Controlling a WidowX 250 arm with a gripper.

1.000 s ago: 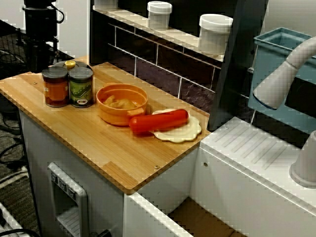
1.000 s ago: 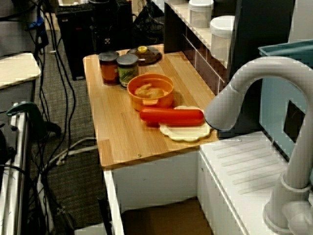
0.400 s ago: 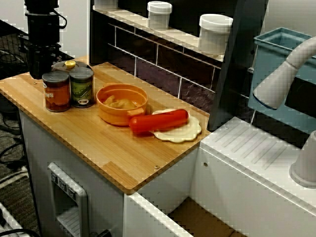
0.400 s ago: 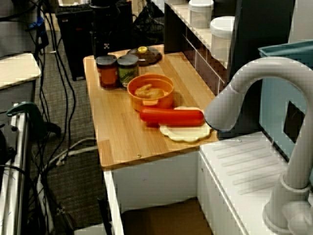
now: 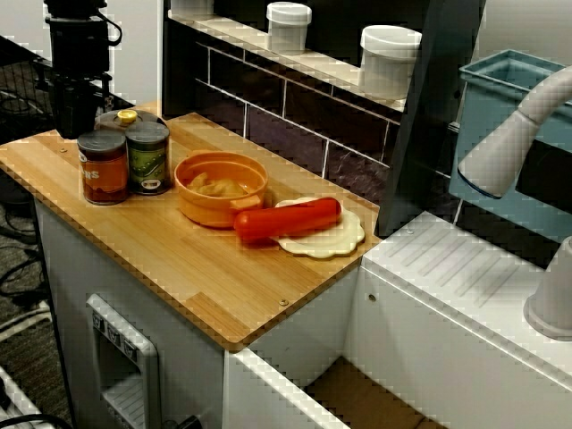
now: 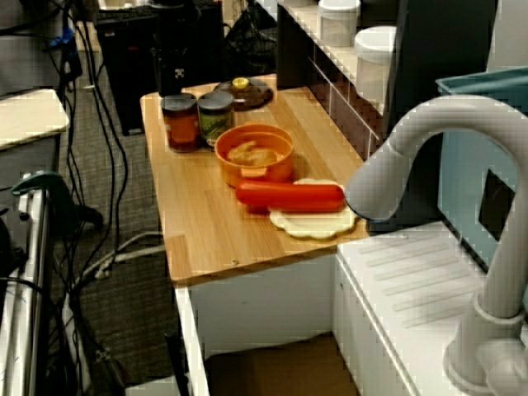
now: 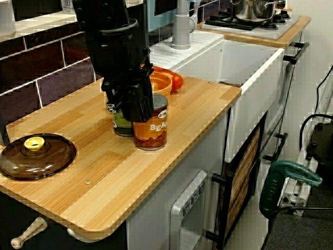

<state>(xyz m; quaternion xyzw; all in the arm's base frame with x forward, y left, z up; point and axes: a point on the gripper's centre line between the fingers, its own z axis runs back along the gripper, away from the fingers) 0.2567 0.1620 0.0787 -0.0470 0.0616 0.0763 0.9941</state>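
You have the pincer hanging low at the left end of the table, just beside the bean can. It is clenched, but you cannot tell from these views whether it touches the can. Judged step: pushing that can. A grasp would call for fingers astride it, clear of the green-labelled can close beside. Count, going rightward: one brown lid, two cans, one orange bowl, one red sausage lying on one scalloped plate.
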